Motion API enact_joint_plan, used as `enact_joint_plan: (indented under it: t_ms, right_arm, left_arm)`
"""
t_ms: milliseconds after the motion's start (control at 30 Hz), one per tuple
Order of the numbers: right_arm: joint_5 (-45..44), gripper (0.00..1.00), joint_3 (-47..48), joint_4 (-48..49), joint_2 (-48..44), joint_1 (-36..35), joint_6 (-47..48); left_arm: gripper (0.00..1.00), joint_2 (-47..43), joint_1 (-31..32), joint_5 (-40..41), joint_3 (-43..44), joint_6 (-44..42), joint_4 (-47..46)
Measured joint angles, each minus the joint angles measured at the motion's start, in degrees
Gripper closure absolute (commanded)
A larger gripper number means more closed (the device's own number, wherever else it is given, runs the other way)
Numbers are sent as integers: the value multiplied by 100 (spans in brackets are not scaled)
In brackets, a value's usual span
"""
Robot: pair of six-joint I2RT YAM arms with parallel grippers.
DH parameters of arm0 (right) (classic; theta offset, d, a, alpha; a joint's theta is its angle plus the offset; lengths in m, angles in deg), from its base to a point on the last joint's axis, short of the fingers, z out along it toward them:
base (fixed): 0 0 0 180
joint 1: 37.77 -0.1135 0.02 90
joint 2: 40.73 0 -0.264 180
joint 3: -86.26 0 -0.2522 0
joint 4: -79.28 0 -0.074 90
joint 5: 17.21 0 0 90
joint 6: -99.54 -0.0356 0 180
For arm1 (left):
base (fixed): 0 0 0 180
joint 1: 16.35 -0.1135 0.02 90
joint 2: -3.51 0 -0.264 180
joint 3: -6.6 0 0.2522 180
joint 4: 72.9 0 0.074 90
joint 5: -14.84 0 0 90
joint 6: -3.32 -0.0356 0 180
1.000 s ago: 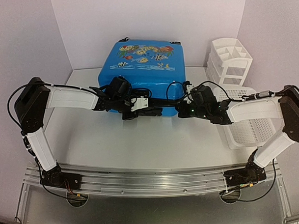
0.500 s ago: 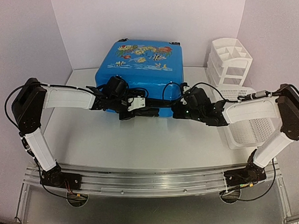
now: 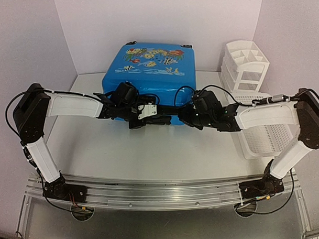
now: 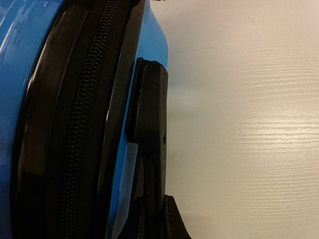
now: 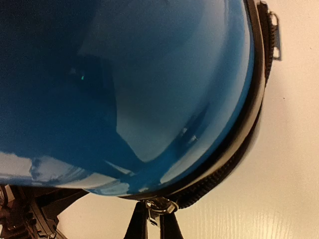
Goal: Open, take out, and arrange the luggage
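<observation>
The luggage (image 3: 150, 72), a bright blue hard-shell suitcase with a fish print, lies flat and closed at the back middle of the table. My left gripper (image 3: 160, 119) sits at its front edge, shut on the black handle (image 4: 149, 119) beside the zip band (image 4: 79, 129); its fingertips (image 4: 172, 219) pinch the handle's lower end. My right gripper (image 3: 182, 117) is close to the right of it, shut on a metal zip pull (image 5: 162, 205) at the shell's rounded corner. A second zip pull (image 5: 275, 35) hangs further along the band.
A white slatted basket (image 3: 265, 139) stands at the right, under my right forearm. Behind it is a white drawer organiser (image 3: 245, 64). Walls close in at the back and on both sides. Bare table (image 3: 150, 156) lies in front of the suitcase.
My right gripper has slid left along the suitcase's front edge, toward the left gripper. The left gripper stays on the handle, and the suitcase has shifted slightly left.
</observation>
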Motion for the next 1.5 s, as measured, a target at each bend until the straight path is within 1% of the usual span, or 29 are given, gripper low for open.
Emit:
enact_joint_plan:
  t_ms: [200,500,567,667,767,833,933,1067,1200,1367,1500]
  right_arm:
    - [293,100,257,-194,112,-4,-408]
    - [213,100,273,-253,91,6,-605]
    - [143,100,155,-258,-59,-22,-646]
    - [-32,100,-45,-414,-384,-81,-660]
    - [-172,100,-40,-716,-546,-133,-498]
    - [-230,100,-16,-793,-540,-154,-381]
    - [-311,100,-8,-825,-540,-173,-273]
    - [-351,100,-8,-835,-538,-186,-192]
    - [-331,100,32,-840,-459,-186,-2]
    - [-258,100,84,-830,-365,-186,128]
    - [-226,100,84,-823,-364,-186,139]
  left_arm:
    - [100,2,67,97,9,125,-22]
    - [100,43,155,227,94,293,38]
    - [91,52,197,236,109,377,28]
    - [64,61,296,174,138,514,42]
    - [47,-1,387,-99,231,647,167]
    - [40,-184,406,-366,370,697,297]
    - [35,-714,329,-758,577,652,609]
    - [35,-1604,-48,-1266,802,485,1196]
    - [36,-2176,-720,-1555,846,146,1912]
    - [38,-2378,-1876,-1546,666,-427,2490]
    - [40,-2355,-2846,-1471,582,-953,2632]
